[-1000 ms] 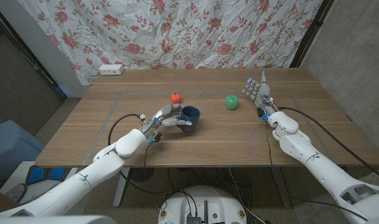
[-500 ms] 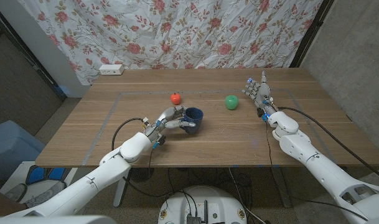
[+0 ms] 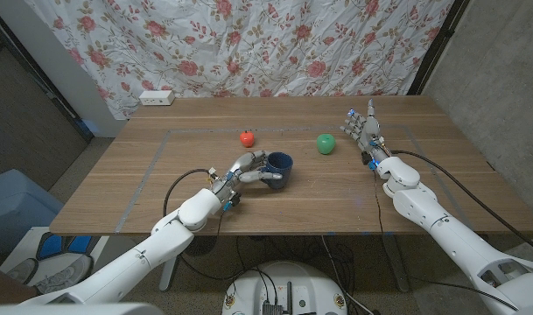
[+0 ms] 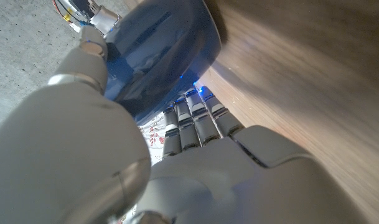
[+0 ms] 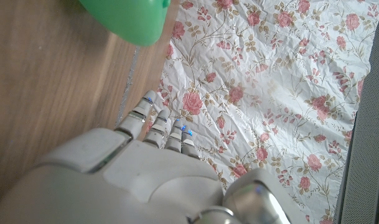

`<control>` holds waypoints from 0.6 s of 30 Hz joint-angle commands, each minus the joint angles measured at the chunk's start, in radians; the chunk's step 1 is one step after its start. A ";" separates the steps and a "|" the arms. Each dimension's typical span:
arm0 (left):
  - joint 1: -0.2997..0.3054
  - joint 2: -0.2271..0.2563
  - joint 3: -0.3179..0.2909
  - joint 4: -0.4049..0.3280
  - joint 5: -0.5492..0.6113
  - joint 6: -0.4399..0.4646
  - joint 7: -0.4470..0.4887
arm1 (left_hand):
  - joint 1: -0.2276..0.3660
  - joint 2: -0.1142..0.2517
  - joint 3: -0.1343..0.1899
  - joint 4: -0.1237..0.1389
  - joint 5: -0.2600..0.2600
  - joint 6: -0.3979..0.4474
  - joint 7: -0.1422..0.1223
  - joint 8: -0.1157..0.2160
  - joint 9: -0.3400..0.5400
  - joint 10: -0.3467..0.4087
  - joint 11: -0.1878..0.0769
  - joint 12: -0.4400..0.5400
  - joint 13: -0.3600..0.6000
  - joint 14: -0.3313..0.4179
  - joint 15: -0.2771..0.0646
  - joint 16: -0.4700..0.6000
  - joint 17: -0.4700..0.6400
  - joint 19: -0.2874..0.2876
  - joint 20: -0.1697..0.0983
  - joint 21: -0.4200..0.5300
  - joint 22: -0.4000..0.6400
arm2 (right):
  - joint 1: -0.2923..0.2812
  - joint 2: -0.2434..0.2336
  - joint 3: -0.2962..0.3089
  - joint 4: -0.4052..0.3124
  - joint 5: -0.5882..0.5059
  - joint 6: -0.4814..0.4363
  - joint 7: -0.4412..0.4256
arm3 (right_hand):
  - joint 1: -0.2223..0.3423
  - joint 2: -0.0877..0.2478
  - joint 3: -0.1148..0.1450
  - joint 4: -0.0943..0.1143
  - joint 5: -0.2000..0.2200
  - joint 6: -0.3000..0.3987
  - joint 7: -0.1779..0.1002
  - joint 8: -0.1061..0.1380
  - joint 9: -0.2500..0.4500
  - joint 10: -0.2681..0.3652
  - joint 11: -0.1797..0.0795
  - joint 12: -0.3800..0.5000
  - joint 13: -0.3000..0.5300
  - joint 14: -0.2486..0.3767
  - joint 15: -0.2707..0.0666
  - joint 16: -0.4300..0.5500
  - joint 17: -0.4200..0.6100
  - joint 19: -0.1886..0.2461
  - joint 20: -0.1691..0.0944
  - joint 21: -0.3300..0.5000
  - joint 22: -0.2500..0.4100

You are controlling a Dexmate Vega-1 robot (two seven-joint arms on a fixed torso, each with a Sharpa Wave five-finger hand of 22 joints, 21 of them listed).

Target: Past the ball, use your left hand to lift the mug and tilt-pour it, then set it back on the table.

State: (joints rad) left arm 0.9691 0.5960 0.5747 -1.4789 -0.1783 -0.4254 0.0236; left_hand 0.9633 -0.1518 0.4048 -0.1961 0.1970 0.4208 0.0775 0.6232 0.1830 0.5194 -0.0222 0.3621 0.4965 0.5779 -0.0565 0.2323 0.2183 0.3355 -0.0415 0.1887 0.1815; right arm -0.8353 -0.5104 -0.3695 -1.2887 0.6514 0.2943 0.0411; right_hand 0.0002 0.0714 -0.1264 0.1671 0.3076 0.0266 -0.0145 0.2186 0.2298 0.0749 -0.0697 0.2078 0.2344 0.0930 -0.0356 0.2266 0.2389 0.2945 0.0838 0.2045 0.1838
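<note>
1. The mug (image 3: pixel 277 168) sits near the middle of the surface (image 3: pixel 336 188), nearer to me than the small red ball (image 3: pixel 247 137), with a green ball (image 3: pixel 326 143) off to its right.
2. My left hand (image 3: pixel 245 169) wraps around the mug's side, fingers curled on its wall; I judge the grasp step is long done, setting down now under way.
3. My right hand (image 3: pixel 362 128) stands spread, holding nothing.
4. Next I open my left hand and let go of the mug.
</note>
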 commanded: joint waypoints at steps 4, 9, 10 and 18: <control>-0.015 -0.025 0.027 0.044 -0.003 -0.005 -0.019 | -0.097 0.246 0.024 0.018 0.002 0.151 -0.150 0.199 0.002 0.158 -0.174 -0.011 0.000 -0.014 -0.122 -0.007 0.001 -0.012 -0.013 -0.004 -0.001 | -0.001 0.000 0.000 -0.001 0.000 0.000 -0.002 | -0.008 0.049 -0.003 0.005 0.008 0.008 0.000 0.005 0.005 0.004 -0.003 0.006 0.004 0.008 -0.005 0.005 0.004 0.003 -0.001 0.005 0.002; -0.014 -0.022 0.028 0.042 -0.002 0.000 -0.018 | -0.098 0.244 0.021 0.020 0.001 0.155 -0.150 0.196 0.002 0.136 -0.169 -0.029 -0.005 -0.034 -0.108 -0.013 -0.003 -0.016 -0.012 -0.001 -0.002 | -0.001 0.000 0.000 0.000 0.000 0.000 -0.002 | -0.008 0.049 -0.003 0.005 0.008 0.008 -0.001 0.005 0.005 0.004 -0.003 0.006 0.004 0.007 -0.007 0.004 0.004 0.003 -0.001 0.005 0.002; -0.013 -0.022 0.028 0.042 -0.003 0.002 -0.019 | -0.098 0.243 0.021 0.020 0.001 0.156 -0.150 0.195 0.002 0.129 -0.171 -0.033 -0.007 -0.038 -0.105 -0.015 -0.003 -0.017 -0.012 -0.001 -0.002 | -0.001 0.000 0.000 0.000 0.000 0.000 -0.002 | -0.008 0.049 -0.003 0.005 0.008 0.007 -0.001 0.005 0.005 0.003 -0.003 0.006 0.004 0.008 -0.007 0.004 0.004 0.003 0.000 0.005 0.002; -0.018 -0.014 0.027 0.041 -0.012 0.007 -0.031 | -0.096 0.229 0.017 0.018 0.001 0.144 -0.144 0.166 0.000 0.045 -0.139 -0.094 -0.031 -0.107 -0.065 -0.039 -0.020 -0.033 0.006 0.003 -0.003 | -0.001 0.000 0.000 -0.001 0.000 0.000 -0.002 | -0.008 0.049 -0.003 0.005 0.008 0.007 -0.002 0.005 0.005 0.002 -0.003 0.005 0.004 0.009 -0.005 0.005 0.004 0.003 -0.001 0.005 0.002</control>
State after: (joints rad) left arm 0.9559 0.5769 0.5971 -1.4424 -0.1831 -0.4332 0.0071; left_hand 0.9464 -0.1348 0.4046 -0.1959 0.1921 0.4197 0.0654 0.6225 0.1780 0.5191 -0.0716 0.2835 0.4718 0.4903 -0.0480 0.1994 0.2008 0.3070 -0.0373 0.1834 0.1767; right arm -0.8357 -0.5102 -0.3695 -1.2887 0.6514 0.2943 0.0397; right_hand 0.0002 0.0714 -0.1264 0.1671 0.3076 0.0266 -0.0145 0.2186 0.2298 0.0749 -0.0697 0.2078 0.2344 0.0930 -0.0356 0.2266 0.2390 0.2945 0.0838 0.2044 0.1838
